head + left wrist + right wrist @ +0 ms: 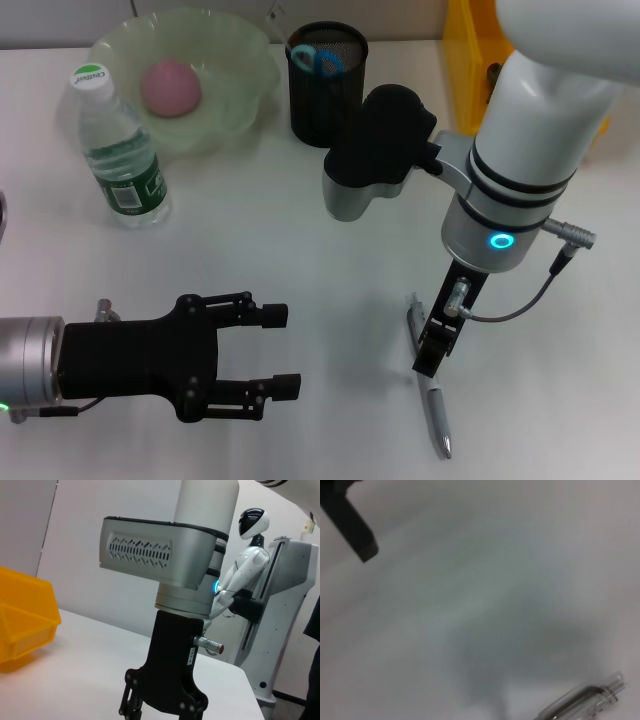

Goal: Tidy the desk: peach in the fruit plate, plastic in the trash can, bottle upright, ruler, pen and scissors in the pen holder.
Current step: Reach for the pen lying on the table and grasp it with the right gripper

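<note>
A clear pen [436, 412] lies on the white table at the front right. My right gripper [433, 352] points straight down over its upper end, open, and the pen [582, 704] rests flat on the table in the right wrist view. My left gripper [278, 350] hovers open and empty at the front left. At the back left, the pink peach [170, 86] sits in the green fruit plate [245, 95]. The bottle [118, 152] stands upright beside it. Blue scissors [320, 60] stick out of the black mesh pen holder [326, 95]. Plastic, trash can and ruler are out of view.
A yellow bin [468, 62] stands at the back right, behind my right arm; the left wrist view shows the same bin [24, 622] beyond the right arm's wrist [172, 680]. A person and equipment stand beyond the table's far edge.
</note>
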